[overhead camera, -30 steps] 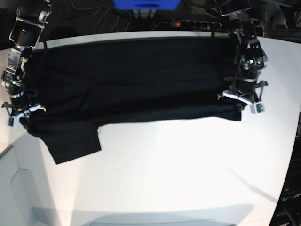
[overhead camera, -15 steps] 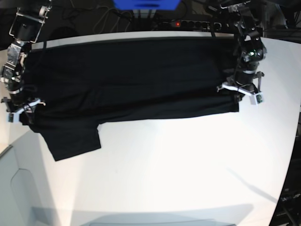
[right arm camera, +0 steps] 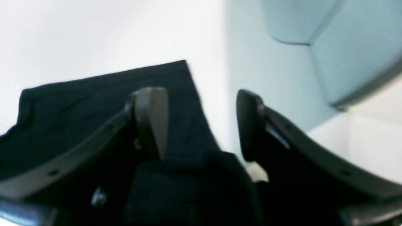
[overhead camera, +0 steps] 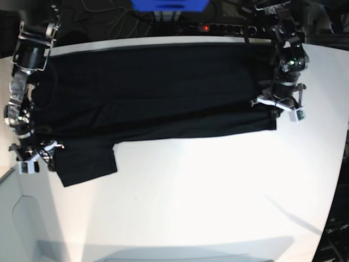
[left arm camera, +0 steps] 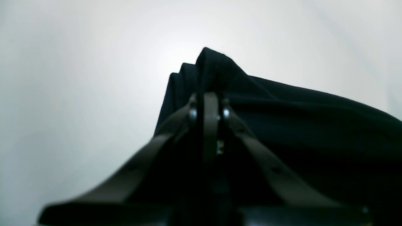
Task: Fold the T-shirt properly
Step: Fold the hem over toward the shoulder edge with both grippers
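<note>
Large plain black cloth T-shirt (overhead camera: 152, 90) spread flat across far half of white tabletop (overhead camera: 207, 196), long axis left-right in base view, one short sleeve (overhead camera: 87, 164) sticking out toward near side at that view's left. No print visible on upward face.

Left claw (overhead camera: 275, 112) at shirt's near corner on base view's right, arm reaching down from far edge, wrist pointed at tabletop. Left wrist view: fingers (left arm camera: 211, 125) pressed together, pinching bunched fold of black fabric (left arm camera: 282, 125), cloth peaking above tips.

Right claw (overhead camera: 44, 155) at base view's left, low by sleeve edge, arm stretched along shirt's left side. Right wrist view: fingers (right arm camera: 150, 119) spread wide, nothing gripped, one finger over sleeve cloth (right arm camera: 94, 97), other over bare tabletop near pale grey-blue edge panel (right arm camera: 314, 47).

Versus 0.5 s ago: right claw moved toward near side, from shirt's shoulder line to sleeve. Left claw position unchanged. Shirt outline same.
</note>
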Robot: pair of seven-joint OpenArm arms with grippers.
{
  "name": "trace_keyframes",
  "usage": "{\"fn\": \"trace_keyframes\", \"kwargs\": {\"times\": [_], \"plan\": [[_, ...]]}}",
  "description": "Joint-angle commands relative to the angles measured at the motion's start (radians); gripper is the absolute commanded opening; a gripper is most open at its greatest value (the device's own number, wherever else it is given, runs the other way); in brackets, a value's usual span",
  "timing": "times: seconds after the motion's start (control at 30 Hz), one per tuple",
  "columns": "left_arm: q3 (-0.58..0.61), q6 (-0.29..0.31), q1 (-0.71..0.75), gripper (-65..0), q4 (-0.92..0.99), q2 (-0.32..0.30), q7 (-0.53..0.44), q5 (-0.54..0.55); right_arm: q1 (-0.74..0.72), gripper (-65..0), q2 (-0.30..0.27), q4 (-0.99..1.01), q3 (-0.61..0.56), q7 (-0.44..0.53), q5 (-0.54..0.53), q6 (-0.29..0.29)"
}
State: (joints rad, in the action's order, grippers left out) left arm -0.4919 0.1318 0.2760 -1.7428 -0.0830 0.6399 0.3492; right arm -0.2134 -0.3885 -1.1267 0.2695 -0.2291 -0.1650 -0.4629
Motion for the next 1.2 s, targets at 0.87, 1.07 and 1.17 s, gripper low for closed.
{"fn": "trace_keyframes", "kwargs": {"times": [0.87, 1.07, 1.17], "plan": [[-0.008, 0.001, -0.005, -65.0, -0.018, -0.007, -0.019, 0.006, -0.160, -49.9, -0.036, 0.346, -0.091, 0.003, 0.114, 0.002], [-0.001, 0.001, -0.005, -65.0, -0.018, -0.007, -0.016, 0.004, -0.179, -65.0, -0.036, 0.330, -0.082, 0.004, 0.109, 0.002], [-0.001, 0.001, -0.004, -65.0, -0.023, -0.007, -0.015, 0.004, -0.168, -65.0, -0.039, 0.261, -0.080, 0.004, 0.107, 0.002]]}}
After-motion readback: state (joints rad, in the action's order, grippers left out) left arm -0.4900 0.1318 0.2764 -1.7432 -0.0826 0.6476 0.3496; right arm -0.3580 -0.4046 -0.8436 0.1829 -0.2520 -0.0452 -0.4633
